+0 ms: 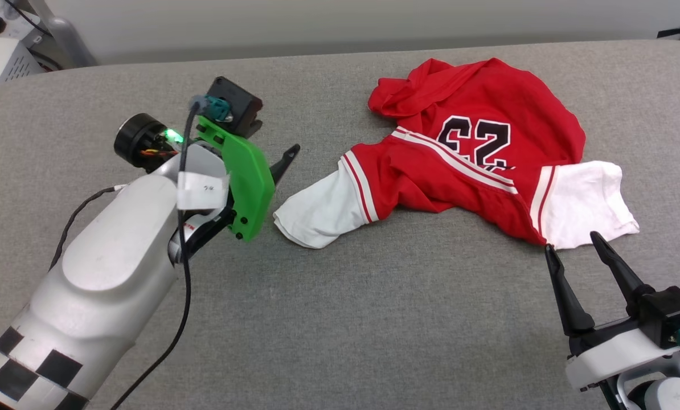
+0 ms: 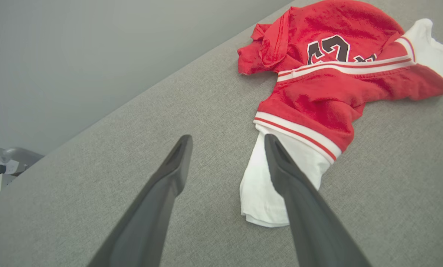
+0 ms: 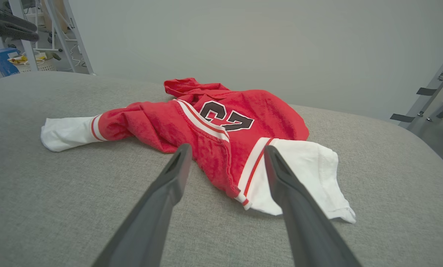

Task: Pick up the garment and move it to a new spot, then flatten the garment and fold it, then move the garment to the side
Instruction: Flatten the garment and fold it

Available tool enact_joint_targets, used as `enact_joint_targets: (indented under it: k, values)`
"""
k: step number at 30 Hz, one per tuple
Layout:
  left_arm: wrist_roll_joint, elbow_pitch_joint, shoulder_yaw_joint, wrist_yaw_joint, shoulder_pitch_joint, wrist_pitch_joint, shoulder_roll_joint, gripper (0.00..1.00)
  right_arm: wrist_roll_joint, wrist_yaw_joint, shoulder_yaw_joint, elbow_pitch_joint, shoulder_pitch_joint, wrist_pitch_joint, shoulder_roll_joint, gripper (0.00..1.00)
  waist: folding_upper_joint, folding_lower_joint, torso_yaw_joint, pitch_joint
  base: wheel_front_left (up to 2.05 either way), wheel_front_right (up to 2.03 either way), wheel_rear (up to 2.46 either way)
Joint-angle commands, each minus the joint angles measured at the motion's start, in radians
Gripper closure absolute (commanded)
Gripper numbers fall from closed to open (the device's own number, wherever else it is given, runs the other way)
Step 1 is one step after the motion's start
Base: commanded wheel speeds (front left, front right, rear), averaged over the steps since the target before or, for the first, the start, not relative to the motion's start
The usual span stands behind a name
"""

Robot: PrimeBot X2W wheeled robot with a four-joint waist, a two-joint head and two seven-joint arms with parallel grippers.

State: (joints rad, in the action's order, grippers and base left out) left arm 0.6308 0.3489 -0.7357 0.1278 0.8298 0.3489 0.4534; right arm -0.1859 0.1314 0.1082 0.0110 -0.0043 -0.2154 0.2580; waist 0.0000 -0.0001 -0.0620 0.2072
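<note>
— Red soft-fabric T-shirt with white short sleeves [image 1: 465, 171]?
— Crumpled on the grey fabric-covered counter [image 1: 374, 319].
— Left end effector [image 2: 227, 139], right end effector [image 1: 572, 244]?
— Both spread wide, empty, each near a white sleeve.

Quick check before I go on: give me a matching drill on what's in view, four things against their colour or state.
1 left gripper
2 right gripper
3 T-shirt
4 printed number

A crumpled on the grey surface
B open, tips by the white sleeve on the robot's right
C black on red
D open, tips by the white sleeve on the robot's left

Pairs: 1-D, 2-B, 3-A, 4-C
</note>
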Motion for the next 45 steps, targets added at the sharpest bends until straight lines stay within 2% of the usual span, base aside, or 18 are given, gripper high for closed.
enact_joint_targets:
  k: [1, 5, 7, 16, 23, 24, 25, 29, 38, 45]
  values:
    - [0.048, 0.009, -0.045, 0.003, 0.034, 0.051, 0.014, 0.00, 0.012, -0.001, 0.005, 0.002, -0.019, 0.004, -0.002, 0.00, 0.0000, 0.0001, -0.009, 0.013, 0.00, 0.00, 0.00]
    - [0.172, 0.032, -0.168, 0.003, 0.088, 0.193, 0.032, 0.00, 0.013, -0.001, 0.019, -0.005, -0.043, 0.002, -0.002, 0.00, 0.0000, 0.0001, -0.021, 0.036, 0.00, 0.00, 0.00]
    - [0.196, 0.046, -0.223, 0.003, 0.117, 0.230, 0.042, 0.00, 0.012, -0.001, 0.025, -0.009, -0.056, -0.001, -0.002, 0.00, 0.0000, 0.0001, -0.027, 0.048, 0.00, 0.00, 0.00]
    - [0.307, 0.181, -0.367, 0.003, 0.189, 0.273, 0.039, 0.00, 0.010, -0.001, 0.060, -0.038, -0.120, -0.016, -0.011, 0.00, 0.0000, 0.0001, -0.062, 0.116, 0.00, 0.00, 0.00]
    - [0.347, 0.219, -0.489, 0.003, 0.201, 0.286, 0.048, 0.00, 0.011, -0.001, 0.075, -0.066, -0.158, -0.028, -0.012, 0.00, 0.0000, 0.0001, -0.076, 0.142, 0.00, 0.00, 0.00]
    - [0.352, 0.217, -0.503, 0.003, 0.201, 0.288, 0.051, 0.87, 0.011, -0.001, 0.075, -0.070, -0.162, -0.030, -0.012, 0.00, 0.0000, 0.0001, -0.076, 0.144, 0.00, 0.00, 0.00]
    - [0.357, 0.214, -0.510, 0.003, 0.200, 0.285, 0.053, 1.00, 0.011, -0.001, 0.075, -0.074, -0.164, -0.031, -0.012, 0.00, 0.0000, 0.0001, -0.077, 0.145, 0.00, 0.00, 0.00]
    - [0.346, 0.208, -0.529, 0.003, 0.222, 0.221, 0.062, 1.00, 0.008, -0.001, 0.075, -0.091, -0.174, -0.036, -0.009, 0.00, 0.0000, 0.0001, -0.075, 0.141, 0.00, 0.00, 0.00]
    - [0.268, 0.224, -0.537, 0.003, 0.347, -0.063, 0.095, 1.00, 0.004, -0.001, 0.051, -0.108, -0.155, -0.044, -0.015, 0.00, 0.0000, 0.0001, -0.052, 0.083, 0.00, 0.00, 0.00]
    - [0.181, 0.306, -0.540, 0.003, 0.402, -0.262, 0.133, 1.00, 0.004, -0.001, 0.037, -0.114, -0.138, -0.045, -0.021, 0.00, 0.0000, 0.0001, -0.037, 0.050, 0.00, 0.00, 0.00]
